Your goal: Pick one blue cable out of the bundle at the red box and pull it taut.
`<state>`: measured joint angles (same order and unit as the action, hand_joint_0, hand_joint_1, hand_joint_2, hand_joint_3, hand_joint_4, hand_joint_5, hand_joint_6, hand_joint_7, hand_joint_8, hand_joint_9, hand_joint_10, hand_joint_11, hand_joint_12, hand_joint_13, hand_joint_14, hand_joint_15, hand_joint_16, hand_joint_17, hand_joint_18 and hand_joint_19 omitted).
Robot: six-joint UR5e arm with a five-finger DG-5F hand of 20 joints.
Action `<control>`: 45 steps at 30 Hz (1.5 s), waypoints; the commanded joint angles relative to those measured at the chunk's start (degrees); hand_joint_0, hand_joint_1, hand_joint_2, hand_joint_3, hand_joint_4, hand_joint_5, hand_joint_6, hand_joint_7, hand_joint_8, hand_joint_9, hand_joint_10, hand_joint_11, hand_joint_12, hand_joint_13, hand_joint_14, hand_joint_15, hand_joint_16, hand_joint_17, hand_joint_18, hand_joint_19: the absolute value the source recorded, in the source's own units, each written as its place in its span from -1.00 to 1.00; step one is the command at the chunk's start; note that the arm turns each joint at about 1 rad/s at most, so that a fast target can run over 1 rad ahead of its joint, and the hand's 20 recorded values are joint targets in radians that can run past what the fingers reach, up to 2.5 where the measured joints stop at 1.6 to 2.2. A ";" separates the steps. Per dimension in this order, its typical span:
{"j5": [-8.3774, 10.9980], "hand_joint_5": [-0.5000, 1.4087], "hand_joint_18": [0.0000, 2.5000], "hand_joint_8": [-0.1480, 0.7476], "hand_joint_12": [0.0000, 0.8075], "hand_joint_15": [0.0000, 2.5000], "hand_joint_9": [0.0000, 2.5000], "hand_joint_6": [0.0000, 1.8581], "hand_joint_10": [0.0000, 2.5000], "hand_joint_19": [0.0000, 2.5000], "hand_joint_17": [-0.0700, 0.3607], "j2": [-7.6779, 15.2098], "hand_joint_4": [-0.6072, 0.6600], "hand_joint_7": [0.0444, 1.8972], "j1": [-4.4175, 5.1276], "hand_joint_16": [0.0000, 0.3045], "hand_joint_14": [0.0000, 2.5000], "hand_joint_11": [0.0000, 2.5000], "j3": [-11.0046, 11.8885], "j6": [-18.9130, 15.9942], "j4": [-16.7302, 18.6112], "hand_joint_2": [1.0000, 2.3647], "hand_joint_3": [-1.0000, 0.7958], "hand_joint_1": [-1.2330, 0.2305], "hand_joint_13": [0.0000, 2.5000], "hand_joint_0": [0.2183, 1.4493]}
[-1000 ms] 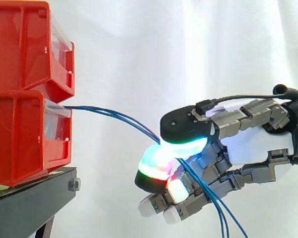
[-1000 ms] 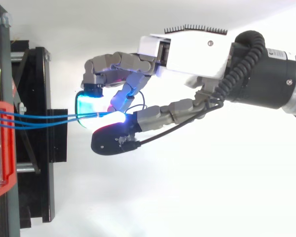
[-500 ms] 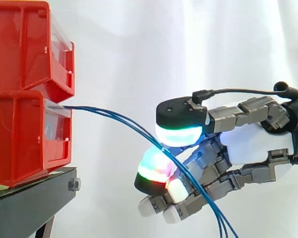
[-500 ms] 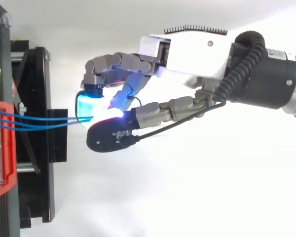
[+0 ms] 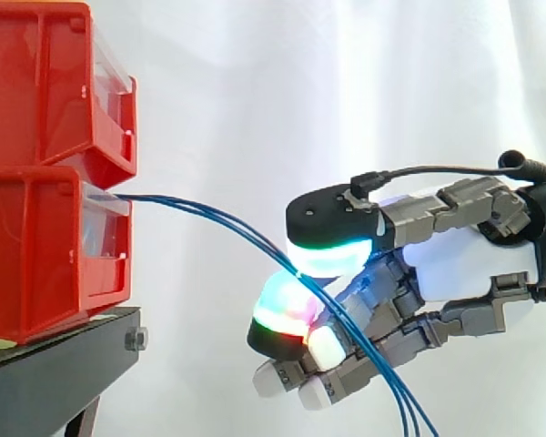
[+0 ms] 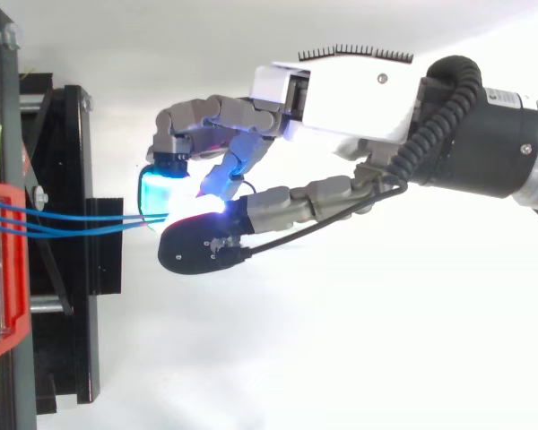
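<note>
Leaving the red box (image 5: pixel 36 246), blue cables (image 5: pixel 220 218) sit pinched between the robot hand's (image 5: pixel 473 264) glowing pads.

Side view level and close, top view looking down, both sharing red bins (image 5: pixel 36 228), blue cables (image 5: pixel 191 204), hand (image 5: pixel 473 264).

Looks like a robotics lab test bench: red plastic storage bins (image 5: pixel 36 209) stacked on a black metal stand (image 5: pixel 64 360), plain white curtain (image 5: pixel 346 91) hung behind it all, and an industrial robot arm (image 6: pixel 484 134) reaching in from the side.
</note>
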<state>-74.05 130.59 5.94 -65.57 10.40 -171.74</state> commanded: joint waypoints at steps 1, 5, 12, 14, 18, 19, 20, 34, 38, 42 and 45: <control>0.04 -0.50 -0.71 0.05 -0.14 -0.90 -0.27 -0.46 -0.99 -0.83 -0.15 0.02 0.39 0.45 0.04 -0.67 -1.00 -0.72 0.01 0.23 0.00 -0.97 -0.05 -0.30 -0.68 -0.39; 0.04 -0.53 -0.71 0.05 -0.16 -0.90 -0.28 -0.39 -0.99 -0.82 -0.17 0.02 0.29 0.35 0.04 -0.68 -1.00 -0.71 0.01 0.23 0.00 -0.97 -0.09 -0.33 -0.69 -0.42; 0.04 -0.59 -0.64 0.15 -0.06 -0.89 -0.25 -0.13 -0.99 -0.85 -0.09 0.02 0.19 0.08 0.13 -0.63 -1.00 -0.63 0.01 0.23 0.00 -0.98 0.06 -0.33 -0.64 -0.43; 0.04 -0.59 -0.62 0.17 -0.04 -0.87 -0.24 -0.09 -0.99 -0.85 -0.07 0.02 0.18 0.07 0.13 -0.62 -1.00 -0.60 0.01 0.23 0.00 -0.98 0.10 -0.33 -0.61 -0.41; 0.04 -0.60 -0.60 0.19 -0.05 -0.86 -0.23 -0.07 -0.99 -0.85 -0.07 0.02 0.17 0.07 0.13 -0.62 -0.99 -0.58 0.01 -0.03 0.00 -0.98 0.13 -0.36 -0.59 -0.39; 0.04 -0.60 -0.59 0.19 -0.04 -0.85 -0.23 -0.06 -0.99 -0.85 -0.07 0.02 0.16 0.09 0.13 -0.62 -0.99 -0.56 0.01 -0.03 0.00 -0.98 0.14 -0.38 -0.58 -0.38; 0.04 -0.60 -0.57 0.20 -0.05 -0.84 -0.22 -0.06 -0.99 -0.84 -0.07 0.02 0.15 0.08 0.13 -0.62 -0.99 -0.56 0.01 -0.03 0.00 -0.98 0.15 -0.39 -0.57 -0.38; 0.31 -0.57 -0.43 0.18 0.02 -0.82 -0.06 -0.04 -0.99 -0.82 0.02 0.02 -0.02 -0.03 0.30 -0.56 -0.99 -0.57 0.09 -0.03 0.00 -0.93 0.15 -0.30 -0.46 -0.46; 0.31 -0.57 -0.49 0.18 0.02 -0.83 -0.11 -0.09 -0.99 -0.79 0.00 0.02 0.10 -0.02 0.30 -0.57 -0.99 -0.59 0.09 -0.03 0.00 -0.99 0.00 -0.16 -0.52 -0.46; 0.31 -0.57 -0.53 0.17 -0.01 -0.82 -0.14 -0.11 -0.99 -0.78 -0.03 0.02 0.13 0.01 0.30 -0.59 -0.99 -0.60 0.01 0.06 0.00 -0.99 -0.11 -0.11 -0.54 -0.49; 0.31 -0.58 -0.58 0.12 -0.08 -0.81 -0.17 -0.12 -0.99 -0.76 -0.09 0.02 0.13 0.04 0.30 -0.63 -0.99 -0.59 0.09 0.06 0.00 -0.98 -0.21 -0.11 -0.57 -0.52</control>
<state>-73.74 130.59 6.24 -65.54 10.45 -171.74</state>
